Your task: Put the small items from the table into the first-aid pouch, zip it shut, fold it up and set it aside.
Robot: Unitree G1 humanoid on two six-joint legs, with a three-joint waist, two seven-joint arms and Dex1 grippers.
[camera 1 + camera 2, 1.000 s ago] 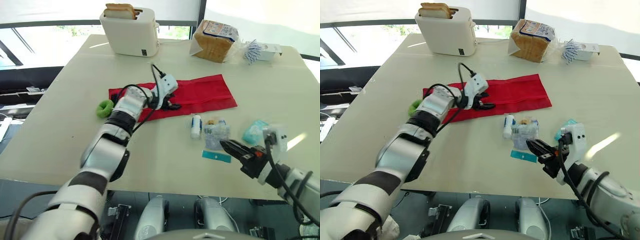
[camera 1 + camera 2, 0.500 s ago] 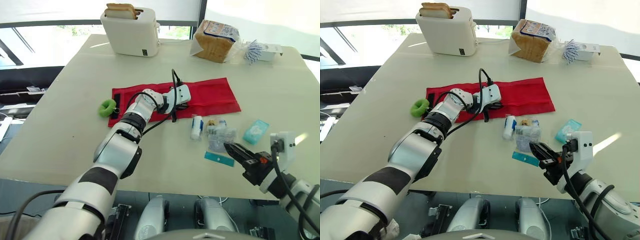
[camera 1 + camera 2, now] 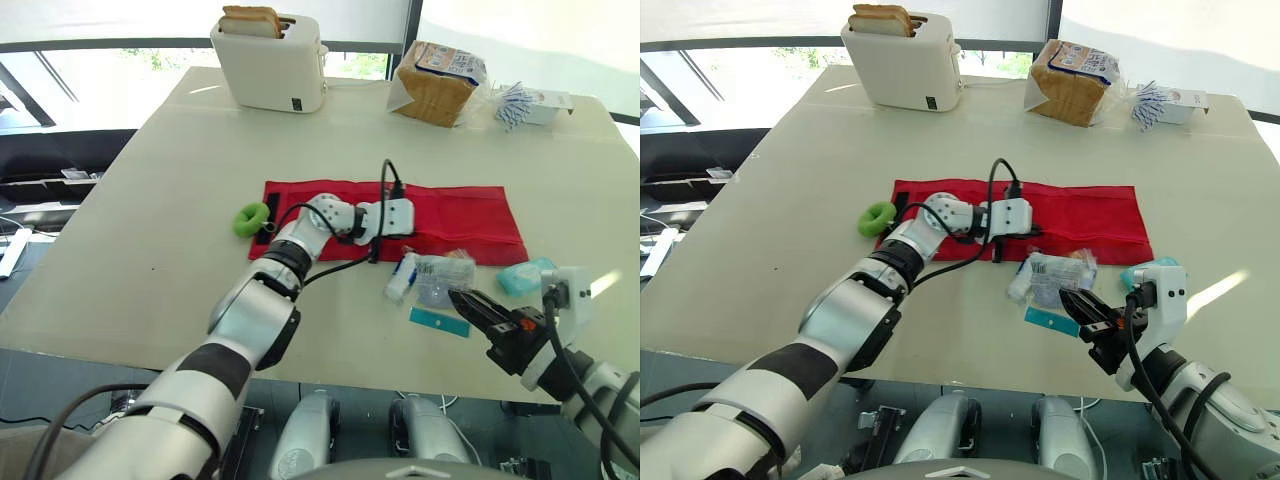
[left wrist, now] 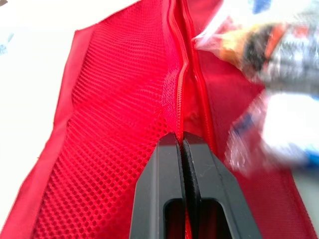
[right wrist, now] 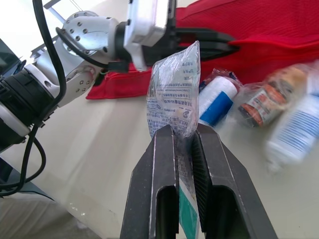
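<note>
Pale table (image 3: 150,230) — bright sunlit windows (image 3: 100,65) behind.

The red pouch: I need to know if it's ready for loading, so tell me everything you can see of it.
The red pouch lies flat and unfolded on the table, a long fabric strip running left to right. One panel is red mesh, and a red zipper runs along its length; whether it is open cannot be told. The left gripper is pinched shut on the zipper line. Wrapped small items overlap its near edge, and a green ring sits by its left end.
</note>
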